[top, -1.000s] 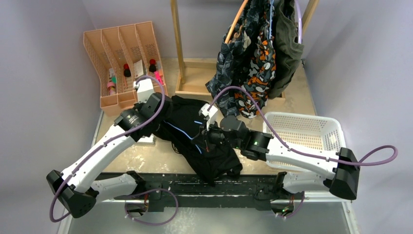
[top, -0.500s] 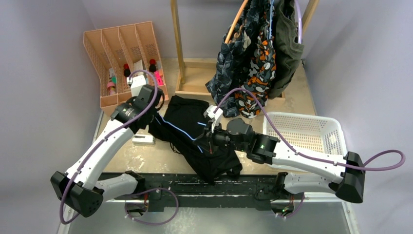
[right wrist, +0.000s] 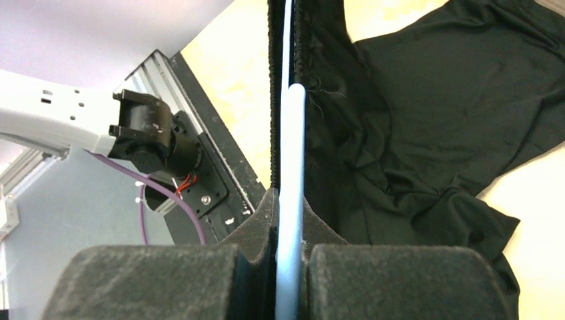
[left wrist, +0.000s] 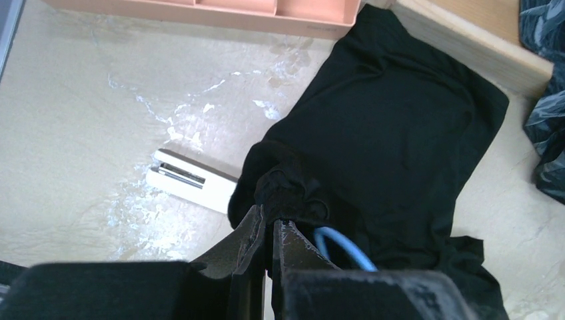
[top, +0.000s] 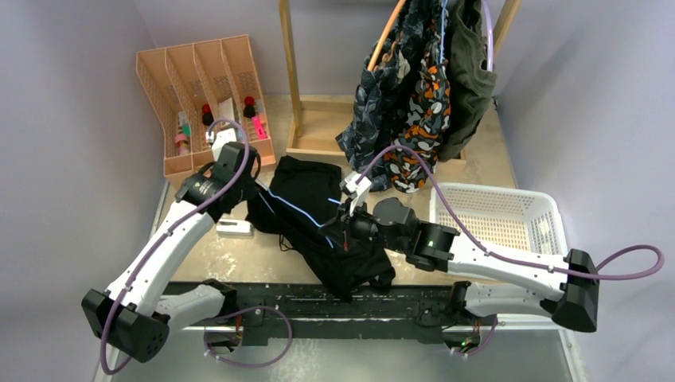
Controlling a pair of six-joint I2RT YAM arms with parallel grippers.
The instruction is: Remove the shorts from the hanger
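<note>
Beige mottled table (top: pixel 243 256): crumpled black fabric shorts (top: pixel 306 191) at its centre, white perforated plastic basket (top: pixel 493 213) at the right edge, peach plastic file organiser (top: pixel 199 79) in the far-left corner.

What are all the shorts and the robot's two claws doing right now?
black shorts: crumpled on the table, hanger inside.
light blue hanger: inside the black shorts.
left gripper: shut on black shorts fabric.
right gripper: shut on the light blue hanger.
blue-grey patterned shorts: hanging on the rack.
camouflage shorts: hanging.
olive shorts: hanging.

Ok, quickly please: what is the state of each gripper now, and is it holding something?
Left gripper: closed, pinching a bunch of the black shorts.
Right gripper: closed on the pale blue hanger.
</note>
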